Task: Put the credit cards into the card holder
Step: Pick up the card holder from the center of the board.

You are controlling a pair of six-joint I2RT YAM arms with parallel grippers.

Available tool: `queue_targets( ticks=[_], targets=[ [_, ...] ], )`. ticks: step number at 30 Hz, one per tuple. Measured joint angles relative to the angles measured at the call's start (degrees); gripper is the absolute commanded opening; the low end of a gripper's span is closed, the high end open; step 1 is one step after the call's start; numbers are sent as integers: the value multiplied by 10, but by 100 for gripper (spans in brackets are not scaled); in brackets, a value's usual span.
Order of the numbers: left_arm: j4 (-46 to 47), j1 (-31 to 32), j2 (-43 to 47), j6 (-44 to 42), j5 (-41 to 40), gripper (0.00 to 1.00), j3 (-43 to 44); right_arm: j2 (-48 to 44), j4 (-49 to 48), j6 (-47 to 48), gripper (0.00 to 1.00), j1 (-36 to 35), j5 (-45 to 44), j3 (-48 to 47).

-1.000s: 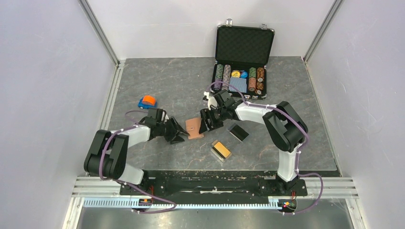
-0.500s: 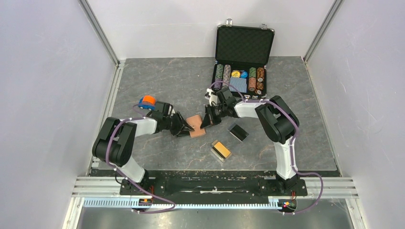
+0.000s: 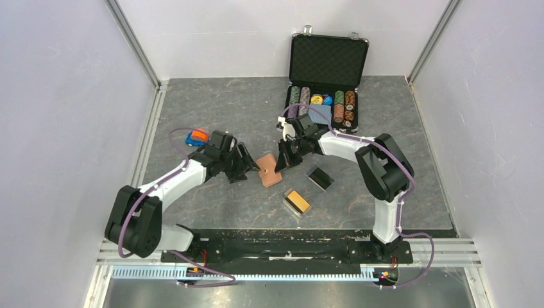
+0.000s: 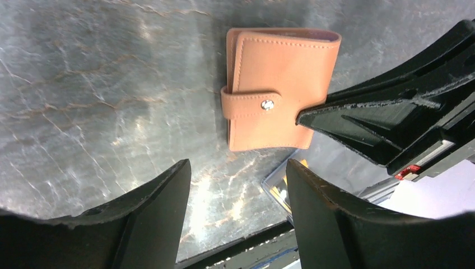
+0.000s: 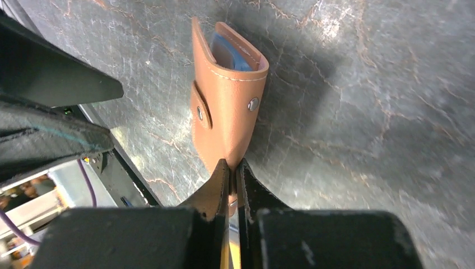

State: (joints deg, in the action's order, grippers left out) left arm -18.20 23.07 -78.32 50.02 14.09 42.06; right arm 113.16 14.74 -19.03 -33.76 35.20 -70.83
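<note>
The tan leather card holder (image 3: 269,171) is held closed just above the grey table between my two grippers. Its snap tab (image 4: 246,104) runs across the front, and blue lining (image 5: 231,56) shows at its far end. My right gripper (image 5: 231,163) is shut on the holder's near edge (image 5: 224,140); from above it (image 3: 283,160) sits at the holder's right side. My left gripper (image 4: 238,168) stands open just short of the holder (image 4: 280,84), with nothing between its fingers (image 4: 151,218). Gold-orange credit cards (image 3: 297,201) and black credit cards (image 3: 320,178) lie to the holder's lower right.
An open black poker-chip case (image 3: 328,61) stands at the back, behind the right arm. A small blue and orange toy (image 3: 197,136) sits beside the left arm's wrist. A clear box corner with orange inside (image 4: 283,188) shows between the left fingers.
My right gripper has shut on the card holder. The left gripper has drawn back from the holder and opened wider. The holder has shifted slightly to the right.
</note>
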Motion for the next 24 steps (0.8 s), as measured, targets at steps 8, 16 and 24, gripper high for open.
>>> queue_targets(
  ticks=[8,16,24],
  targets=[
    [-75,66,-6,-6,-56,68,81,-76,55,17,0,0,-55,6],
    [-97,104,-101,-17,-71,61,169,-97,85,14,0,-13,-69,19],
    [-111,132,-170,-31,-70,49,220,-110,102,7,0,-20,-73,28]
  ],
)
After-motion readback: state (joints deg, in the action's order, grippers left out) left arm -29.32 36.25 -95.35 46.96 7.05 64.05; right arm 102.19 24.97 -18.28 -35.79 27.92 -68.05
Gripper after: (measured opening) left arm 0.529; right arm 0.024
